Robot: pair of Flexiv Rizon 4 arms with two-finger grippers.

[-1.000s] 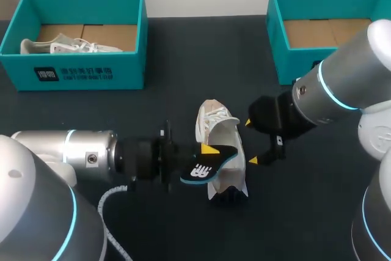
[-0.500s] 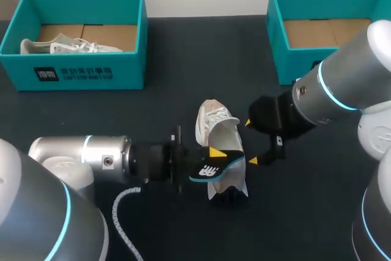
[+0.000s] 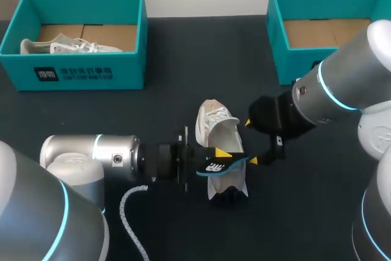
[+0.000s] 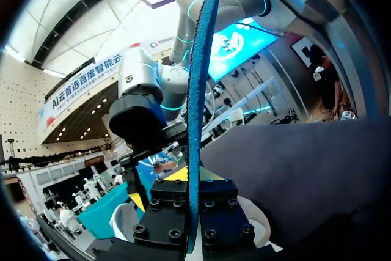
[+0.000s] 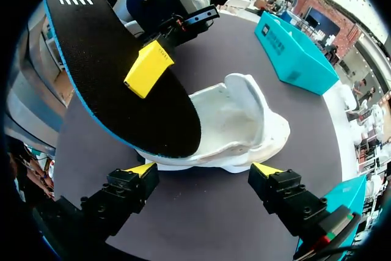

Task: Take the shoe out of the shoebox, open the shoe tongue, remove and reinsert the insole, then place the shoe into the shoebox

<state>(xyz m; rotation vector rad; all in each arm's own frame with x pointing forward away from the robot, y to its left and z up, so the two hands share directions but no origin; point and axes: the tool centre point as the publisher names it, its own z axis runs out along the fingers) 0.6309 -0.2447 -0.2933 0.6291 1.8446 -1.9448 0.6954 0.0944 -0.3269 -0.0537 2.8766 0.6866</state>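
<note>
Lying on the dark bench (image 3: 171, 47) between the left box (image 3: 79, 71) and right box (image 3: 287, 59), outside both, is the white shoe (image 3: 217, 128). A black insole (image 3: 221, 166) hangs over its opening, clamped by the left end effector (image 3: 220, 158). The right end effector (image 3: 250, 142) gapes beside the shoe.

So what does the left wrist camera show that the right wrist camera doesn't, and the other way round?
Left wrist only: the insole edge-on, a thin blue strip clamped in the left jaws, with the right arm beyond it. Right wrist only: the insole's black top face, the white shoe with its hollow inside showing, the dark table, and the right jaws open beside the shoe. Both: the same insole, gripped by the left jaws.
</note>
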